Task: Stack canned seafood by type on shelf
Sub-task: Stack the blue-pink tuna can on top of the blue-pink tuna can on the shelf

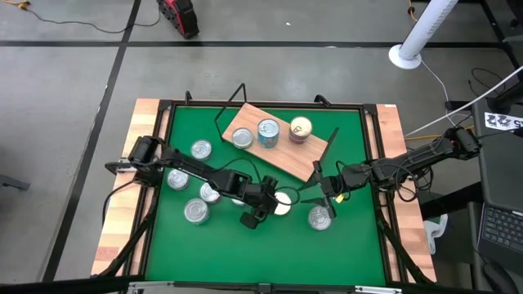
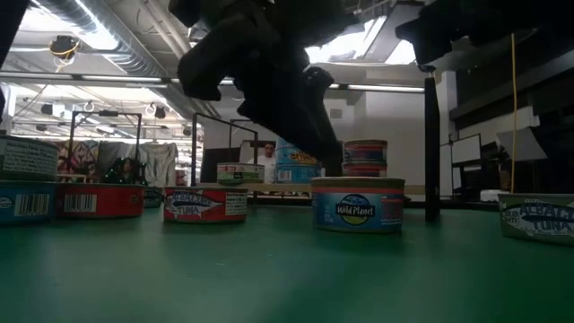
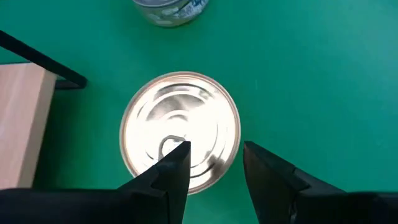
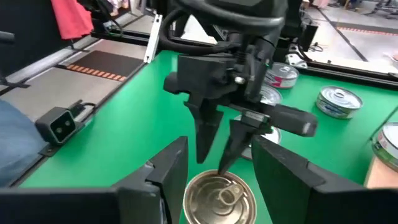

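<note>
Left wrist view is looking straight down on a silver-lidded tin with a ring pull, sitting flat on the green tabletop. The left end effector is hanging above it with its fingers spread partway and gripping nothing; the gap between them looks narrower than the lid. In the high view that tin is lying just off the front edge of the wooden shelf, right of the tabletop's middle, and the left end effector is reaching in over it. The right end effector is waiting just beside it, near the shelf's right wire support, fingers likewise partly spread and carrying nothing.

To take this tin well, the left fingers should probably be opening wider than the lid, centring over it, then dropping until the pads are level with the side wall before closing. The right arm is crowding the spot, so a straight vertical lift seems safest.

Five cans are already standing on the shelf: a silver-lidded one, a teal-labelled stack of two and a gold-topped stack of two. Another tin is resting near the front right of the tabletop, and four more are scattered toward the left edge. In the low view the nearest tin is showing a blue Wild Planet label.
</note>
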